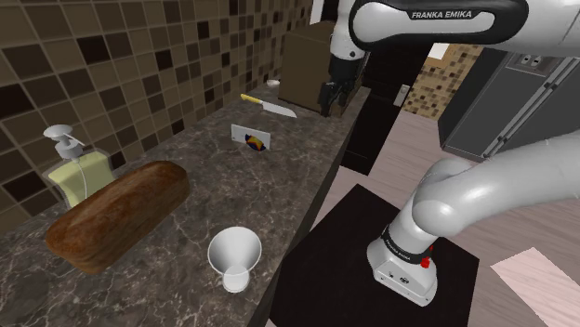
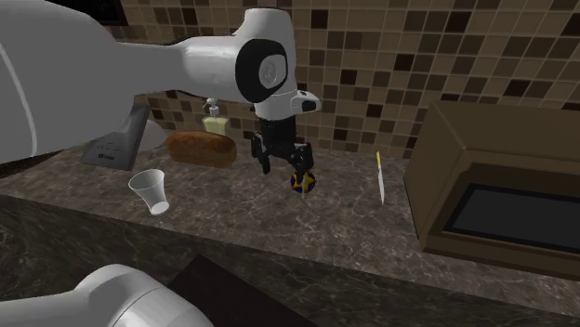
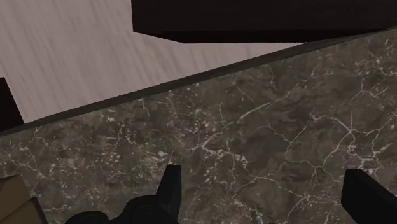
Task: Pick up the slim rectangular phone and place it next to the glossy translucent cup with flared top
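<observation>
Starting nearest the shoulder camera, a white cup with a flared top (image 1: 234, 255) is seen upright on the dark marbled counter (image 1: 181, 269), close to its front edge. Just behind the cup a brown loaf (image 1: 116, 215) is laid, and a pale soap dispenser (image 1: 79, 172) is set beside it against the tiled wall. Farther along, well apart from the cup, the phone (image 1: 253, 138) is found mid-counter, drawn white with a coloured round mark; whether it lies flat or stands cannot be told. A yellow-handled knife (image 1: 270, 108) is placed beyond it. The gripper (image 1: 329, 102) is held above the counter near the front edge, apart from the phone. Its fingers (image 3: 170, 188) are spread wide, with nothing between them. A brown box-shaped appliance (image 1: 307, 70) is set farthest back.
</observation>
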